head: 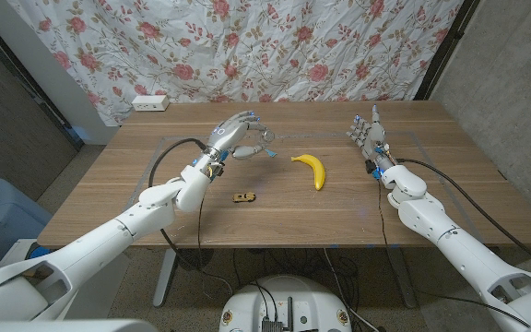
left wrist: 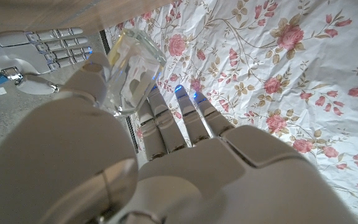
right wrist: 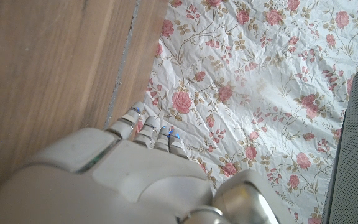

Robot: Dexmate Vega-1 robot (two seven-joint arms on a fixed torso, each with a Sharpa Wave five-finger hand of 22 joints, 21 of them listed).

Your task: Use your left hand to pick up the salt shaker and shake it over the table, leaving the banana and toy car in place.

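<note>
Just above the middle of the head view, your left hand (head: 235,131) is raised over the wooden table (head: 109,184) with its fingers closed around the salt shaker (head: 264,144), a clear glass piece that pokes out toward the picture's right side of the hand. In the left wrist view you can see the same hold close up: the shaker (left wrist: 131,71) sits pinched between the thumb and the other fingers (left wrist: 166,124), with the flowered curtain (left wrist: 278,62) behind it.

To the right of that hand in the head view, the banana (head: 312,169) lies on the table, and the toy car (head: 244,196) rests below the hand, nearer the bottom of the frame; both are apart from your left hand.

At the right of the head view, your right hand (head: 368,134) stands at the table with its fingers straight, pointing toward the curtain and holding nothing. The left wrist view shows that hand (left wrist: 42,46) in its upper left, fingers stretched out side by side.
</note>
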